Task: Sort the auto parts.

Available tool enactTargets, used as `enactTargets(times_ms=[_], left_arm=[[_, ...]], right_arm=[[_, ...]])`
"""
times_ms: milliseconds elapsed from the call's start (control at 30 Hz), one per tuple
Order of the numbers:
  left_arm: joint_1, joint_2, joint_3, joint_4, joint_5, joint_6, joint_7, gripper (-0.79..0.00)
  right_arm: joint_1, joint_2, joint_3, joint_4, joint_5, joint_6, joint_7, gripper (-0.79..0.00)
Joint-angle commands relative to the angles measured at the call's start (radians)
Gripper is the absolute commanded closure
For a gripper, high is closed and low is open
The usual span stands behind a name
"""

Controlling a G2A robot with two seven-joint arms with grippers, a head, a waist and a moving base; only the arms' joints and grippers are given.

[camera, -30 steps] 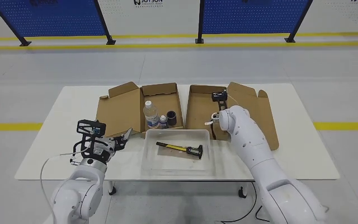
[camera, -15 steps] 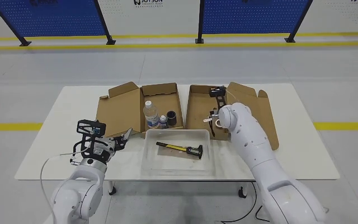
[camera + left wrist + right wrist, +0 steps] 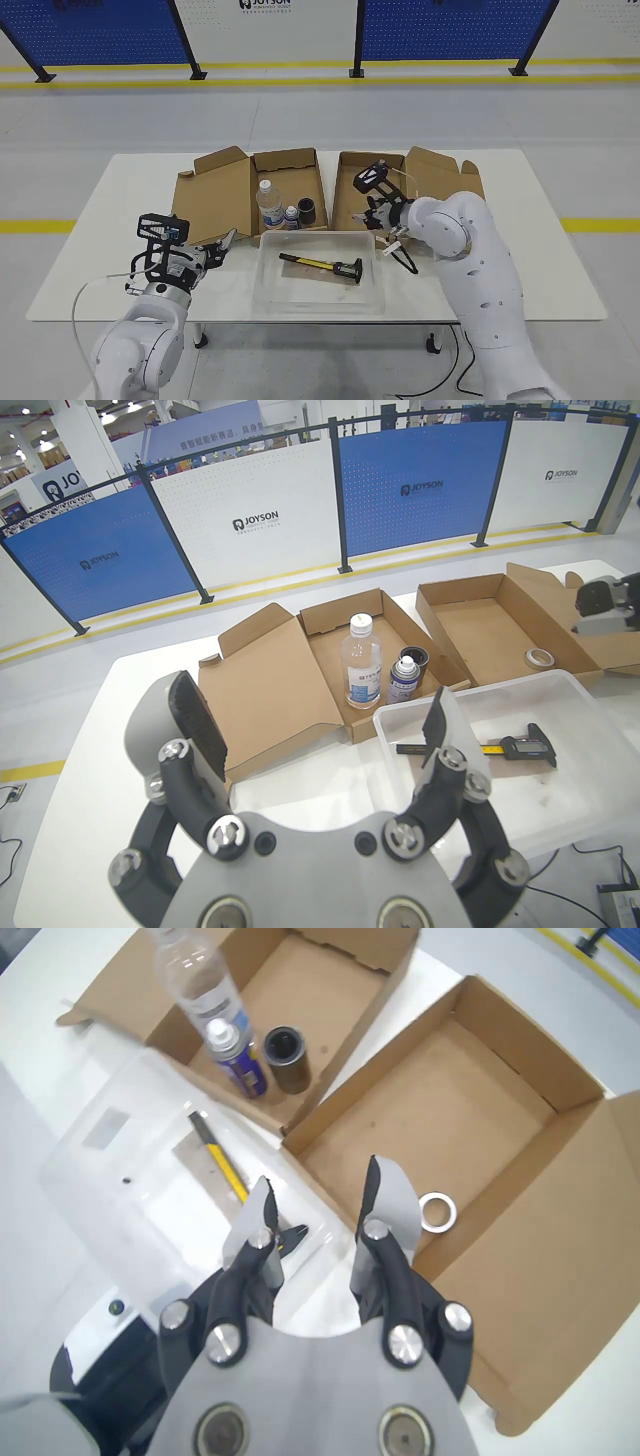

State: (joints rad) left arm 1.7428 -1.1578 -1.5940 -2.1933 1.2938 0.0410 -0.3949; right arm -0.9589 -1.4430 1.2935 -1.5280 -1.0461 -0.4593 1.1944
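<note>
Change: right claw has risen from low at the right box's near part and swung left toward the tray; the left arm has stayed put.
Worktop: white, with wide bare strips at both ends.
Room: pale yellow-lined floor, with blue and white fence panels behind.
Boxes: open cardboard, side by side with flaps spread. The left box holds a bottle, spray can and black sleeve, upright together at its near wall. The right box holds a ring.
Tray: clear, against both boxes, with a caliper inside.
Right claw: released, empty, straddling tray rim and box wall.
Left claw: released, empty, near the tray's left side.
</note>
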Motion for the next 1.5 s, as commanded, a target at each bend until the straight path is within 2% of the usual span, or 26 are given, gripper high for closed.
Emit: enactTargets(times_ms=[0,67,133,167,233,333,467,733,1467], left_arm=[[0.000,0.000,0.000,0.000,0.000,0.000,0.000,-0.785],[0.000,0.000,0.000,0.000,0.000,0.000,0.000,-0.785],[0.000,0.000,0.000,0.000,0.000,0.000,0.000,-0.785],[0.000,0.000,0.000,0.000,0.000,0.000,0.000,-0.785],[0.000,0.000,0.000,0.000,0.000,0.000,0.000,-0.785],[0.000,0.000,0.000,0.000,0.000,0.000,0.000,-0.785],[0.000,0.000,0.000,0.000,0.000,0.000,0.000,-0.785],[0.000,0.000,0.000,0.000,0.000,0.000,0.000,-0.785],[0.000,0.000,0.000,0.000,0.000,0.000,0.000,-0.785]], right_arm=[[-0.017,0.007,0.004,-0.033,0.065,-0.064,0.062,-0.382],[-0.022,0.014,-0.002,-0.045,0.121,-0.083,0.083,-0.391],[-0.010,0.026,-0.038,-0.040,0.161,-0.085,0.082,-0.428],[0.003,0.033,-0.062,-0.032,0.170,-0.084,0.082,-0.477],[0.034,0.048,-0.108,-0.006,0.202,-0.091,0.076,-0.502],[0.099,0.073,-0.190,0.048,0.257,-0.086,0.080,-0.646],[0.191,0.104,-0.294,0.132,0.323,-0.078,0.088,-0.785],[0.390,0.149,-0.545,0.264,0.504,-0.070,0.096,-0.785],[0.387,0.149,-0.546,0.262,0.502,-0.071,0.090,-0.785]])
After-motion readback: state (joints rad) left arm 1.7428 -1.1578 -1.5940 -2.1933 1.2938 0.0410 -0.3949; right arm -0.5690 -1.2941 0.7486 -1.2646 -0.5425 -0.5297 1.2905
